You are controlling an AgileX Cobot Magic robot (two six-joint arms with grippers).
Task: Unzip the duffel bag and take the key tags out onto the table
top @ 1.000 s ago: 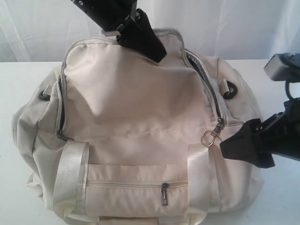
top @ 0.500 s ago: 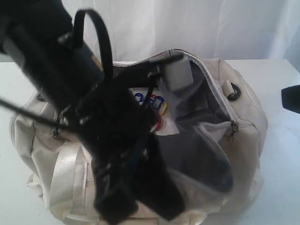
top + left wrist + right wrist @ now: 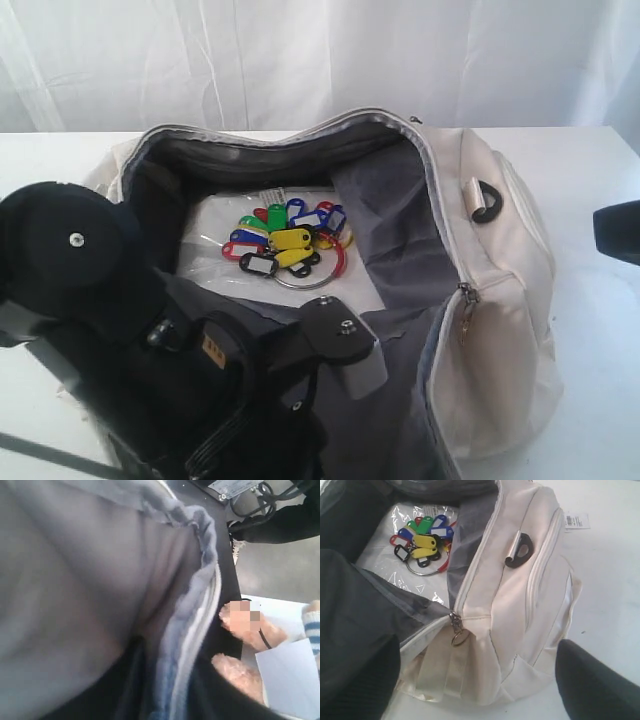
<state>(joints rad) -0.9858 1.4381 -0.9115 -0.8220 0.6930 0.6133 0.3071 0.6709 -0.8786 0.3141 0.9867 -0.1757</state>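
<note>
Lengthwise left-right, open duffel bag (image 3: 500, 300), key tags (image 3: 285, 245) inside; left claw (image 3: 265, 405) and right claw (image 3: 618, 232) grip indiscernible.

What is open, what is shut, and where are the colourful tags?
duffel bag, unzipped, wide open.
zip pull, down at the bag's side.
key tags, inside the bag, not yet out.
right gripper, clear of the bag; open or shut unclear.
</note>
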